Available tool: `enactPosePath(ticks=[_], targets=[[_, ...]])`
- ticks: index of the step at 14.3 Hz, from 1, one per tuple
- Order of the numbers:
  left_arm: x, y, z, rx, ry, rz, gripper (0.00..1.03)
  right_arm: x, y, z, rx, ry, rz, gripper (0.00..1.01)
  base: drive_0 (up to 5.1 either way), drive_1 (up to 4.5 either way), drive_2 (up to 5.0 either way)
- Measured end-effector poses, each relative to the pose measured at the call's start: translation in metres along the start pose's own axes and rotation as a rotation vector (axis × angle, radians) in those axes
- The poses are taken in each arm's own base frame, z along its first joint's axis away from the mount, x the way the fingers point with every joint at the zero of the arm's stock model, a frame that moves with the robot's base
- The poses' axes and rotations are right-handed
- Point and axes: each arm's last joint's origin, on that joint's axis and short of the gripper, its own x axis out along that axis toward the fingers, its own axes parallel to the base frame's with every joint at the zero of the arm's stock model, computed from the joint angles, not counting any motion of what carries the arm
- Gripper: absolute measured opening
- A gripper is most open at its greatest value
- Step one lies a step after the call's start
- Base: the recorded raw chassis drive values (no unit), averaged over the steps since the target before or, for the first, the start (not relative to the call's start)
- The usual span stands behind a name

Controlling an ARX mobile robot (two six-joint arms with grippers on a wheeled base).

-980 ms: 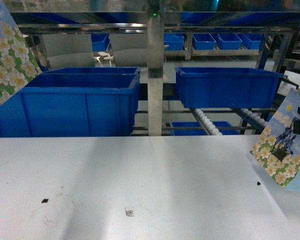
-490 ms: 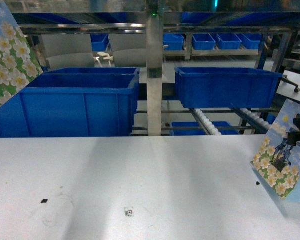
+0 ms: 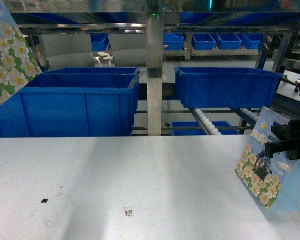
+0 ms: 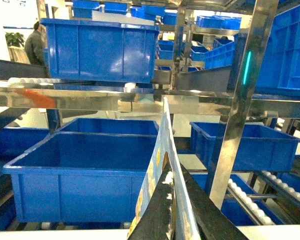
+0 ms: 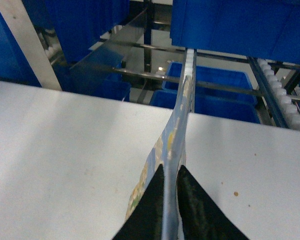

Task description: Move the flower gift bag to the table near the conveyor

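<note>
One flower gift bag, with white blossoms on blue and green, hangs over the right side of the white table. My right gripper is shut on its top edge. From the right wrist the bag is edge-on between the black fingers. Its lower corner is close to the tabletop; I cannot tell if it touches. Another flower gift bag is high at the far left. The left gripper is shut on its edge. The conveyor with white rollers runs behind the table.
Two large blue bins sit on the steel rack behind the table's far edge, split by a steel upright. A QR sticker and a black mark lie on the tabletop. A person stands far back left.
The right gripper has carried its bag leftward and lower over the table, and the bag now hangs more upright. The left bag has stayed in place.
</note>
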Motion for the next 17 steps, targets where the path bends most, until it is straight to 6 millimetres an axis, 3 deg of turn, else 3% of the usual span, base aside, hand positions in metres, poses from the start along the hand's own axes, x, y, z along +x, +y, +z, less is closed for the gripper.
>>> enactPosePath(ticks=[1, 2, 6, 7, 13, 17], targets=[[0.000, 0.000, 0.000, 0.000, 0.000, 0.000, 0.02, -0.002, 0.004, -0.009, 0.003, 0.038, -0.005, 0.32, 0.0, 0.00, 0.0], [0.000, 0.000, 0.000, 0.000, 0.000, 0.000, 0.02, -0.003, 0.005, -0.011, 0.006, 0.040, -0.012, 0.47, 0.0, 0.00, 0.0], [0.000, 0.000, 0.000, 0.000, 0.000, 0.000, 0.02, -0.008, 0.005, 0.000, 0.040, -0.023, -0.084, 0.94, 0.0, 0.00, 0.0], [0.000, 0.000, 0.000, 0.000, 0.000, 0.000, 0.02, -0.011, 0.006, 0.009, 0.050, -0.054, -0.095, 1.00, 0.0, 0.00, 0.0], [0.000, 0.000, 0.000, 0.000, 0.000, 0.000, 0.02, -0.052, 0.021, 0.044, 0.079, -0.218, -0.178, 0.98, 0.0, 0.00, 0.0], [0.000, 0.000, 0.000, 0.000, 0.000, 0.000, 0.02, -0.099, 0.020, 0.051, 0.093, -0.305, -0.384, 0.98, 0.0, 0.00, 0.0]])
